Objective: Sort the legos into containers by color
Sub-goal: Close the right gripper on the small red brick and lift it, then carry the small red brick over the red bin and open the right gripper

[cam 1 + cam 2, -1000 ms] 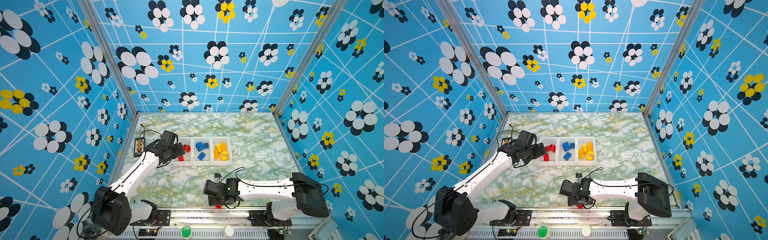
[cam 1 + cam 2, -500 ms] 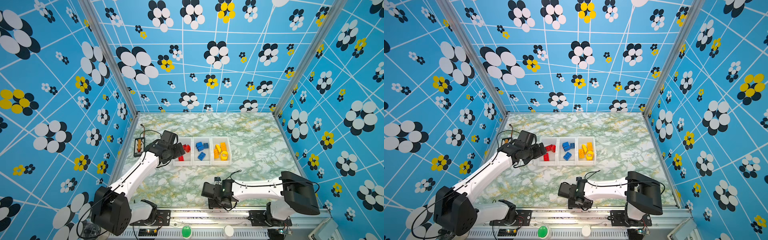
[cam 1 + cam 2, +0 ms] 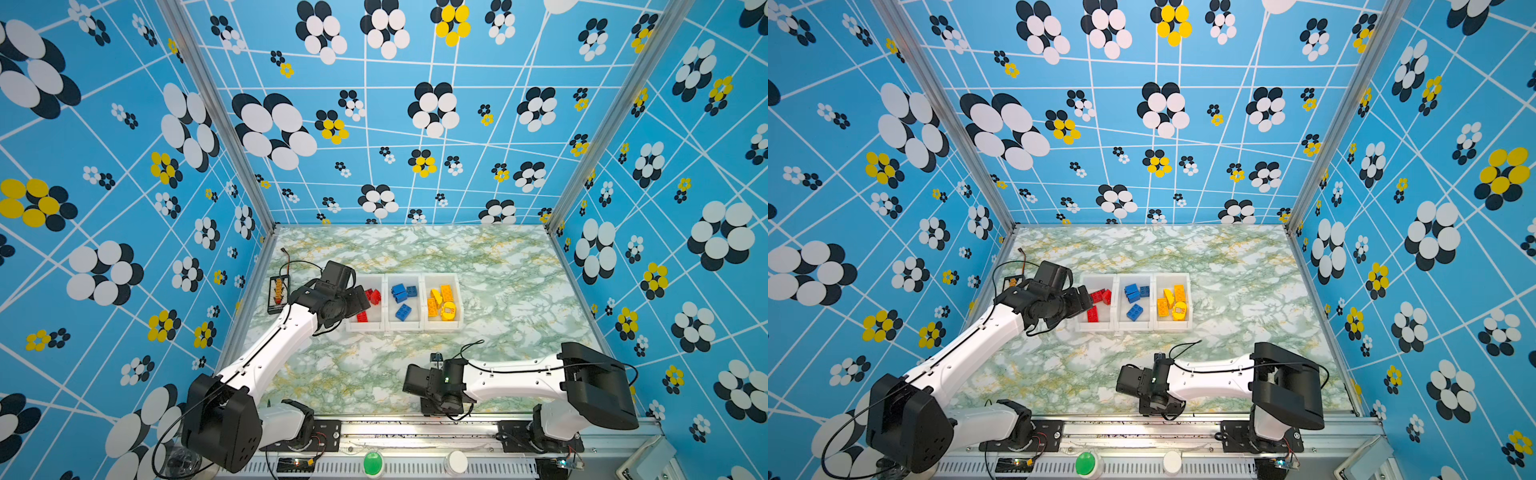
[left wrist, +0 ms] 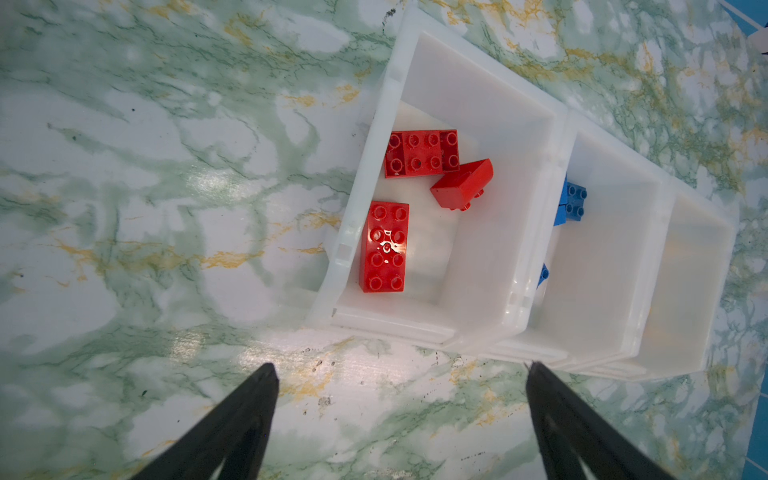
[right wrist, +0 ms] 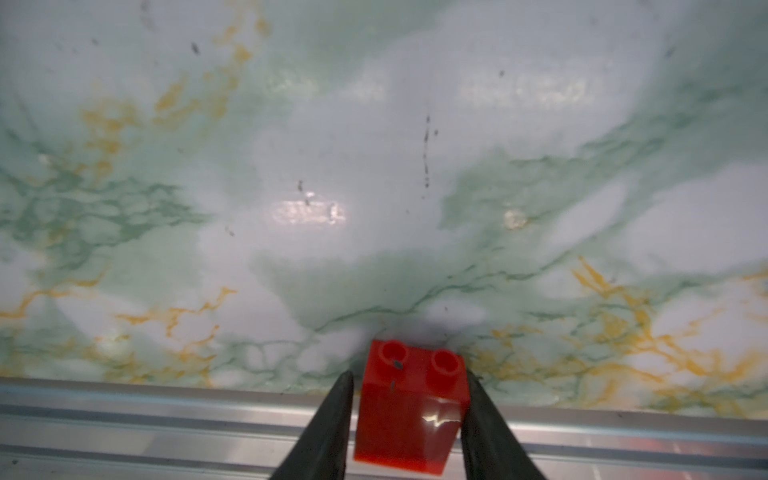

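R gripper (image 5: 409,376) was closing on a small red 2-stud brick (image 5: 409,409), w/ one black finger at each side and the studs pointing away from the wrist. The brick was at the near edge of the marble-print tabletop (image 5: 374,166), right by the aluminium rail (image 5: 166,415). Couldn't tell if it was lifted or resting. In both top views the R wrist hid it.

The 3 white bins (image 3: 405,329) stood joined in a row mid-table.
- **Left-hand bin:** red only. The wrist cam showed 3 pieces. A red 2x4 brick (image 4: 384,247) lay flat, studs up. Another studded red brick (image 4: 422,153) lay further along. A red sloped piece (image 4: 461,185) lay on its side, touching that one.
- **Middle bin:** several blue bricks (image 3: 402,300).
- **Right-hand bin:** yellow-orange bricks (image 3: 440,297), incl. a round yellow piece (image 3: 448,311) w/ a print on top.

L gripper (image 4: 399,368) was wide open w/ nothing btwn its fingers, held above the left-hand end of the row. Its cam looked down into the red bin. In both top views it overlapped that bin's left edge.

A small black-framed board (image 3: 278,291) w/ orange parts & a wire lay by the left wall, apart from the bins.
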You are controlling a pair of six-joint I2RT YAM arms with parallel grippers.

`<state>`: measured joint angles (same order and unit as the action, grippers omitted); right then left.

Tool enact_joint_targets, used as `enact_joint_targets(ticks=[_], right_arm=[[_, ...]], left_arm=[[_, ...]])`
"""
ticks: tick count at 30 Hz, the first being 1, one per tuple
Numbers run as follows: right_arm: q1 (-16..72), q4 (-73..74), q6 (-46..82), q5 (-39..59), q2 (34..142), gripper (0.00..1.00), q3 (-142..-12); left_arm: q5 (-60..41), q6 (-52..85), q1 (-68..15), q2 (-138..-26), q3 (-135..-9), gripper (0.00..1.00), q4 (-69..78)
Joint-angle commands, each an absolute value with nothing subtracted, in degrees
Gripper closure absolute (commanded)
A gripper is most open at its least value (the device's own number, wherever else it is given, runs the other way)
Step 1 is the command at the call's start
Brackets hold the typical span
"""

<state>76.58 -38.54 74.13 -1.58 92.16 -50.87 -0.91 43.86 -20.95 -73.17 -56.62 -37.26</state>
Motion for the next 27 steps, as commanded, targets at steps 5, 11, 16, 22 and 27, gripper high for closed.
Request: enact_joint_targets(ticks=[5, 11, 16, 22, 27], right_arm=[[74.70, -41.52, 70.20, -4.31, 92.85, 0.68, -53.69], [70.49, -46.05, 60.51, -6.28, 92.83, 0.70, -61.18], [66.37, -46.99, 53.09, -6.37, 93.76, 0.70, -67.97], [62.06, -47.46, 45.02, -5.65, 98.30, 0.71, -78.53], [58.81, -48.52, 38.66, -4.71, 104.51, 0.71, -89.24]], left_arm=[[-1.36, 43.15, -19.88, -71.66, -55.46, 0.05, -38.39], [-1.46, 42.72, -18.74, -70.89, -55.38, 0.05, -39.45], [-1.70, 42.34, -16.76, -69.41, -54.43, 0.04, -40.16], [-2.55, 42.02, -14.52, -68.55, -53.28, 0.04, -40.48], [-3.24, 41.58, -13.08, -68.29, -52.69, 0.03, -40.60]])
